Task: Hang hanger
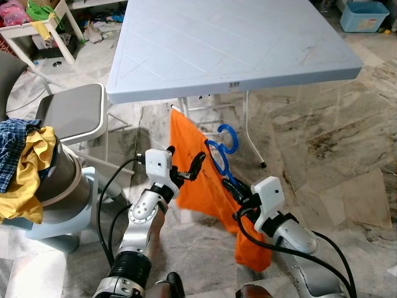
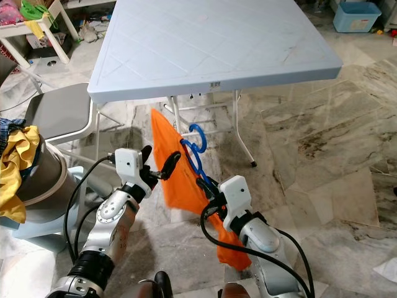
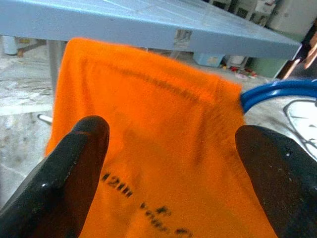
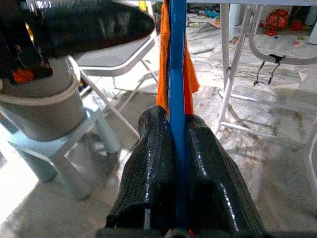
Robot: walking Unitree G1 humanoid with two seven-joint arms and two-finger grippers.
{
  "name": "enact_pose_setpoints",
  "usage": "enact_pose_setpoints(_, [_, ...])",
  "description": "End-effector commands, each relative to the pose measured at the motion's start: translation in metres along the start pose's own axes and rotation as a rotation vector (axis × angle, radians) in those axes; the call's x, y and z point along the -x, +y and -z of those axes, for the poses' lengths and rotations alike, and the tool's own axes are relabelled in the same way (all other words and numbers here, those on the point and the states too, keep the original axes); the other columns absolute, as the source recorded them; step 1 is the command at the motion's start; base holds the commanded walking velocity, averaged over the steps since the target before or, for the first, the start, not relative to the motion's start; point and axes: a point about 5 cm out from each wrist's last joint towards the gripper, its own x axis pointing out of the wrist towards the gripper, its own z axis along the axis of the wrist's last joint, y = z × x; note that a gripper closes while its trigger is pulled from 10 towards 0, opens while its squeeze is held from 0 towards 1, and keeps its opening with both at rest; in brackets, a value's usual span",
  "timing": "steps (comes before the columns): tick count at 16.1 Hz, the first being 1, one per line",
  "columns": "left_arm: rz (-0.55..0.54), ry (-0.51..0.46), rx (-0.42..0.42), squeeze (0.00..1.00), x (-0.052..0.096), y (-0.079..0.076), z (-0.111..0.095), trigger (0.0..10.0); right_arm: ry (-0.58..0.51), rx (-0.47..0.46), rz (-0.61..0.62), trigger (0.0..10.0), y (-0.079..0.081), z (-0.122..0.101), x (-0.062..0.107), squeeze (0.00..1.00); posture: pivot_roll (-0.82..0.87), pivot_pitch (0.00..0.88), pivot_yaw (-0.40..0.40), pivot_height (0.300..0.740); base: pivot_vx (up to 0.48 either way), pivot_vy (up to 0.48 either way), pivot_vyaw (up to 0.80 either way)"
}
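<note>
The right gripper (image 1: 243,197) pinches a blue plastic hanger (image 1: 222,155) draped with an orange cloth garment (image 1: 205,186), held aloft and not yet hung, while the left gripper (image 1: 186,172) spreads wide just beside the fabric. Beyond stands a pale blue folding counter (image 1: 229,43) on marble-patterned floor (image 1: 335,143).

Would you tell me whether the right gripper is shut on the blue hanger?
Shut: the right gripper fingers pinch the blue plastic hanger.
</note>
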Motion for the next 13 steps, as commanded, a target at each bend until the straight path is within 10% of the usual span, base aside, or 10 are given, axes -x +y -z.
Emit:
enact_pose_setpoints(1, [0.005, 0.0, 0.013, 0.0, -0.001, 0.0, -0.002, 10.0, -0.05, 0.058, -0.009, 10.0, 0.004, -0.011, -0.005, 0.0, -0.27, 0.191, 0.083, 0.74, 0.0, 0.0, 0.0])
enact_pose_setpoints(6, [0.023, 0.029, 0.049, 0.0, 0.0, -0.001, 0.002, 10.0, -0.092, 0.037, -0.022, 10.0, 0.014, -0.02, -0.01, 0.0, -0.27, 0.192, 0.081, 0.74, 0.0, 0.0, 0.0])
enact_pose_setpoints(9, [0.019, 0.036, 0.041, 0.0, -0.001, 0.002, 0.003, 3.6, -0.091, 0.028, -0.072, 10.0, 0.014, -0.023, -0.006, 0.0, -0.28, 0.192, 0.083, 0.74, 0.0, 0.0, 0.0])
enact_pose_setpoints(13, [0.0, 0.032, 0.036, 0.0, -0.004, 0.007, 0.0, 0.0, -0.072, 0.013, -0.083, 10.0, 0.012, -0.02, -0.003, 0.0, -0.28, 0.193, 0.087, 0.74, 0.0, 0.0, 0.0])
